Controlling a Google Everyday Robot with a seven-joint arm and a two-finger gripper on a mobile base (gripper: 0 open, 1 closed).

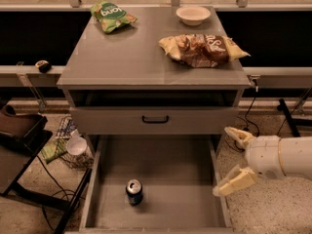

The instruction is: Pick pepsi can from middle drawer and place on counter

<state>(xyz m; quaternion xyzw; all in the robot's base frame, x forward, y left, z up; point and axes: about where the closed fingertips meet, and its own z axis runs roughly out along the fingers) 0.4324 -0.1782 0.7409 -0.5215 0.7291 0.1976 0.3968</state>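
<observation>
This looks like a robot test lab rather than a home. The gripper, fingers spread, hangs above a speckled floor. Loose cables trail just behind it. A wire bin of litter sits far to its left. Snack bags lie on the bare grey counter beyond it.

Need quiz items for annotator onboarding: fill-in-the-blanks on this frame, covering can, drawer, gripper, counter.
1. The can stands upright on the floor of the open ____.
2. The gripper, outside the drawer by its side wall, has its fingers ____.
3. The counter holds a green bag, a brown bag and a white ____.
Missing words: drawer; open; bowl.
</observation>
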